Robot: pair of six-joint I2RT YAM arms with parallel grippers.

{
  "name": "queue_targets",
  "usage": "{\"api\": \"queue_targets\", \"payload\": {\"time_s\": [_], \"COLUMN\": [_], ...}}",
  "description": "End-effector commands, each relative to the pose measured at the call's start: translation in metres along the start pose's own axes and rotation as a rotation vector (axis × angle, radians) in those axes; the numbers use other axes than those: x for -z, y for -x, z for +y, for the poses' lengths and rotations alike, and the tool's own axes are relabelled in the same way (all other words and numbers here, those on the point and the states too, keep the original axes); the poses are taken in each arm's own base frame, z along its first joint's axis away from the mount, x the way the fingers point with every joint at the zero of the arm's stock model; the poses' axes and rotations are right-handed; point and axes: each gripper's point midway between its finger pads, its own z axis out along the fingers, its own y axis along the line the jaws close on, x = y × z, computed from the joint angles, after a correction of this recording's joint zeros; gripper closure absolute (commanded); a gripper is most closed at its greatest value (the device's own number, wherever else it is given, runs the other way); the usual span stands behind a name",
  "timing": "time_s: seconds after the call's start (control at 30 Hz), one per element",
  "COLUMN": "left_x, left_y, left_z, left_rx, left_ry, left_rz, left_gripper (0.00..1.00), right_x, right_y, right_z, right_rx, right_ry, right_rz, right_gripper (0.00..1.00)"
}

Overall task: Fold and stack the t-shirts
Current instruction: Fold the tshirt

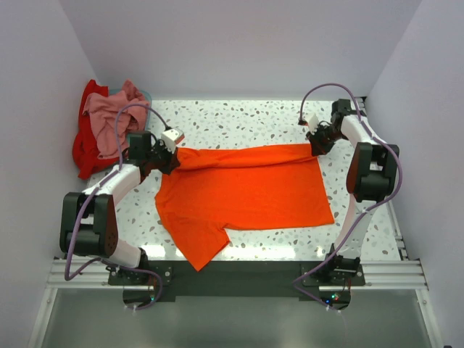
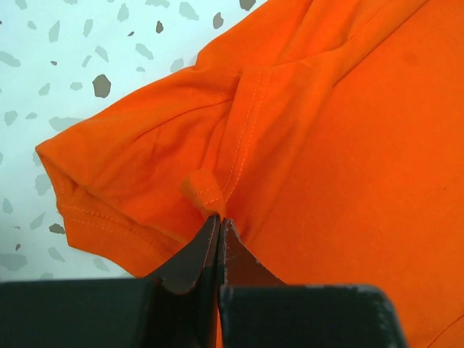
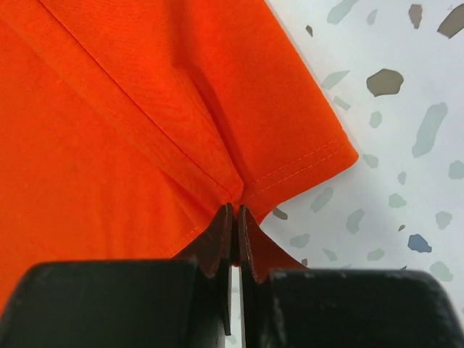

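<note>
Orange t-shirt [image 1: 246,196] lies mostly flat mid-desk [image 1: 239,116], long axis left-right, hem end to the right, shoulder end to the left. One sleeve [image 1: 203,250] sticks out toward the near-left, tip at the near desk edge. Far edge is bunched into a raised ridge running left-right between the two arms

Left jaws: closed tight on the shirt's far-left corner; the left wrist view shows a small fold of cloth pinched right at the sleeve seam [image 2: 243,130], and the other sleeve's cuff [image 2: 80,203] spreads out left of the tips over the speckled top

Right jaws: closed tight on the far-right corner, pinching just inside the stitched hem [image 3: 304,167]; creases fan away from the tips, and the cloth lies left and ahead of them

Pink t-shirt [image 1: 112,116] is crumpled on top of the red t-shirt [image 1: 87,152], heaped at the far-left corner, apart from the orange one
</note>
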Motion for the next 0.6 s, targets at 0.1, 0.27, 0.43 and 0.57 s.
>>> {"api": "queue_targets", "payload": {"time_s": [0.1, 0.27, 0.43, 0.57], "left_x": [-0.003, -0.002, -0.002, 0.0], "left_y": [-0.016, -0.02, -0.028, -0.035], "left_z": [0.004, -0.006, -0.019, -0.026], "left_rx": [-0.077, -0.108, -0.193, -0.253], "left_ry": [0.006, -0.04, -0.087, -0.142], "left_rz": [0.06, 0.067, 0.093, 0.118], "left_gripper": [1.0, 1.0, 1.0, 0.88], "right_x": [0.024, 0.024, 0.023, 0.024], "right_y": [-0.001, -0.005, -0.01, -0.014], "right_z": [-0.002, 0.002, 0.006, 0.009], "right_rx": [0.086, 0.087, 0.09, 0.094], "right_ry": [-0.044, -0.04, -0.025, -0.017], "right_rz": [0.019, 0.028, 0.052, 0.067], "right_gripper": [1.0, 1.0, 1.0, 1.0]}}
